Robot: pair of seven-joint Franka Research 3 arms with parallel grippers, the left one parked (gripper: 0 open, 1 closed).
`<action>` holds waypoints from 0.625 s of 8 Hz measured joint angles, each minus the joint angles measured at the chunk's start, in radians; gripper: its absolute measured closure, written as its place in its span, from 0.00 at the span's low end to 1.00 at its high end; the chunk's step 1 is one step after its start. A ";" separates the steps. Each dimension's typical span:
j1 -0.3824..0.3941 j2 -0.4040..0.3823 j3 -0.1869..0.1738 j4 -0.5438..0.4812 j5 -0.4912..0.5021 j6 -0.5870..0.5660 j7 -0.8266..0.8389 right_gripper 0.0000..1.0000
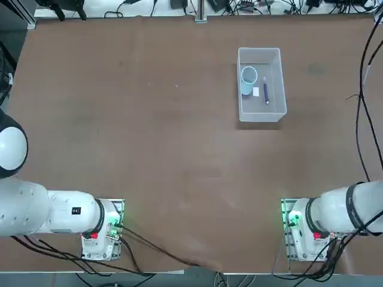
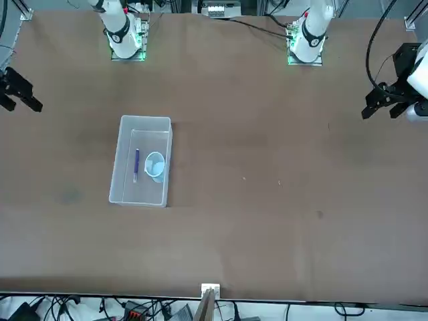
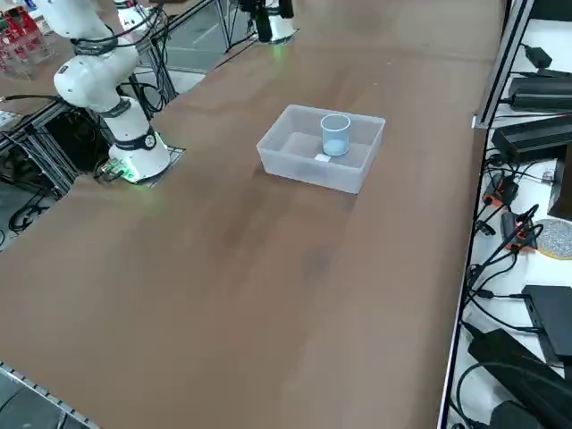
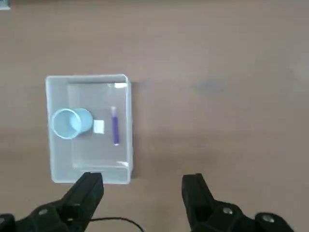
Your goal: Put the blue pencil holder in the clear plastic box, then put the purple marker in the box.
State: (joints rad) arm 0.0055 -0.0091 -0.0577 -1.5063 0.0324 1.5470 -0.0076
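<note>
Holding right gripper (image 2: 24, 105) wide open, empty, front view's upper left; ideally avoiding clear plastic box (image 2: 142, 195), leaving blue pencil holder (image 2: 155, 168) and purple marker (image 2: 136, 162) undisturbed.

The pencil holder (image 4: 72, 123) is light blue, paler inside. The marker (image 4: 115, 128) is purple with a whitish tip. The box (image 4: 89, 166) is clear with frosted whitish walls; its label (image 4: 98, 126) is plain white. The counter (image 1: 161, 119) is brown, faintly mottled with darker patches. The end effector (image 4: 142, 203) is black.
</note>
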 joint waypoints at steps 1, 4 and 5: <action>-0.008 -0.019 0.014 -0.028 -0.011 -0.004 0.002 0.01; -0.019 -0.077 0.018 -0.107 -0.034 -0.006 0.002 0.01; -0.019 -0.083 0.018 -0.111 -0.036 -0.007 0.002 0.01</action>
State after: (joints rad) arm -0.0140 -0.0924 -0.0396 -1.6176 -0.0035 1.5396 -0.0060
